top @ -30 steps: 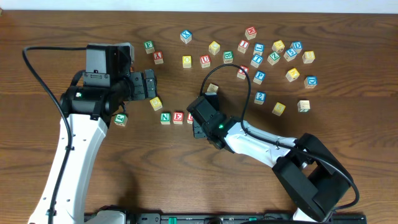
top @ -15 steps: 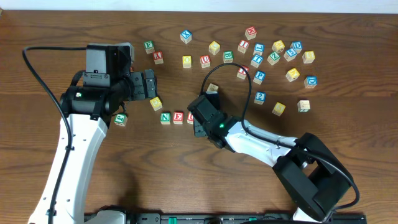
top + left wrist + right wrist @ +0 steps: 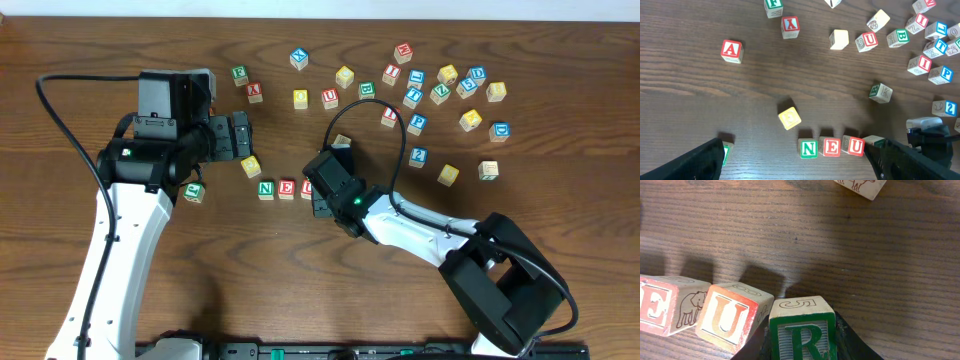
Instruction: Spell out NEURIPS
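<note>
Cubes N (image 3: 266, 188), E (image 3: 287, 188) and U (image 3: 306, 187) stand in a row on the table. My right gripper (image 3: 322, 190) is shut on a green R cube (image 3: 802, 330), held just right of the U cube (image 3: 732, 317), with the dark fingers (image 3: 850, 342) on both sides of it. From the left wrist, N (image 3: 808, 148), E (image 3: 832, 146) and U (image 3: 855, 146) read in order. My left gripper (image 3: 243, 136) hovers open above and left of the row, holding nothing. A red I cube (image 3: 919, 64), a blue P cube (image 3: 941, 74) and a blue 2 cube (image 3: 946, 107) lie loose at the right.
A yellow cube (image 3: 250, 166) lies close above the row, and a green cube (image 3: 194, 191) lies by the left arm. A red A cube (image 3: 254, 91) and several other letter cubes (image 3: 440, 85) are scattered across the far side. The right arm's cable (image 3: 395, 130) loops over the table.
My right gripper with the R cube has shifted very slightly to the right, showing a little more of the U cube. The left arm has not moved.
</note>
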